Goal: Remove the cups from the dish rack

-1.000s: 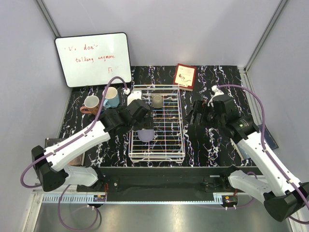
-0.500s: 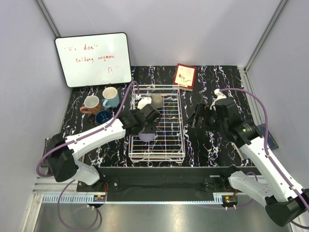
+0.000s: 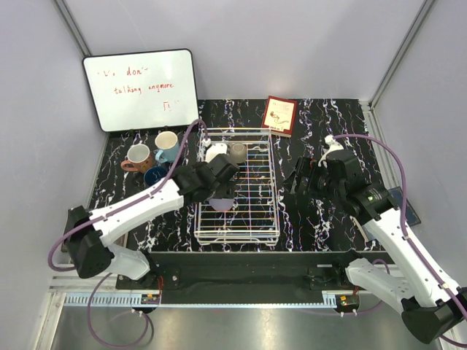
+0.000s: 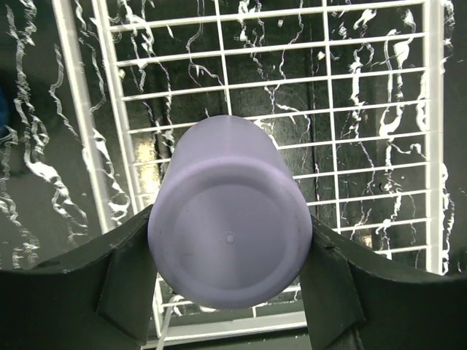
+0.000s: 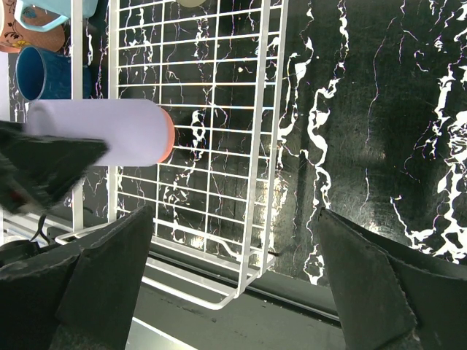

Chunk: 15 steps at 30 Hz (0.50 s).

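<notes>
The lavender tumbler [image 4: 230, 240] stands upside down between the fingers of my left gripper [image 4: 230, 255], base toward the camera, over the left part of the white wire dish rack [image 4: 219, 109]. In the top view the left gripper [image 3: 221, 194] holds the tumbler [image 3: 221, 204] inside the rack [image 3: 252, 219]. A grey-beige cup [image 3: 238, 152] stands at the rack's far end. The salmon mug [image 3: 137, 157], light blue mug [image 3: 167, 146] and dark blue cup [image 3: 156, 176] stand on the table left of the rack. My right gripper [image 3: 303, 175] is open and empty, right of the rack [image 5: 255, 146].
A whiteboard [image 3: 140, 89] leans at the back left. A red card [image 3: 279, 115] stands behind the rack. The table is black marble-patterned [image 3: 328, 124]. A dark flat object [image 3: 405, 204] lies at the right edge.
My left arm has swung its elbow slightly right and its gripper has closed round the lavender tumbler in the rack. My right gripper has barely moved.
</notes>
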Tool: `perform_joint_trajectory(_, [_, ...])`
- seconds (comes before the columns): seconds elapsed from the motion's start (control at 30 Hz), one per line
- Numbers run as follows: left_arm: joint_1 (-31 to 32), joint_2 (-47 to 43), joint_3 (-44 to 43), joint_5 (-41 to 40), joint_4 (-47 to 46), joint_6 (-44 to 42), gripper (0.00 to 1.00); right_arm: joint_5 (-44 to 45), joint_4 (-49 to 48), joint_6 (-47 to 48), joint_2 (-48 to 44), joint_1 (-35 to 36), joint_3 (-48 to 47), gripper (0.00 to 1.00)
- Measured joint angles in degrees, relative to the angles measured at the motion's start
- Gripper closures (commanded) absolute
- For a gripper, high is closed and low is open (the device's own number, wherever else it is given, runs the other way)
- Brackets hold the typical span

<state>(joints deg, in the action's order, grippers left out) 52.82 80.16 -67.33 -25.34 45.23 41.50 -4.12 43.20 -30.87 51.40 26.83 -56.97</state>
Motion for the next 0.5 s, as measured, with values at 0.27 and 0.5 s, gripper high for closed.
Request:
perform_joint_trajectory(0.27, [0.00,-3.69,-17.07,-2.14,5.60,-4.02,1.00,0.02,-0.02,-0.28,0.17,0.00,0.00,0.00])
perform_joint_trajectory(0.5, [-0.07,-11.67,-22.67,-0.94,2.16,-5.53,1.00,-0.04,-0.11,-1.33,0.17,0.00,0.00,0.00])
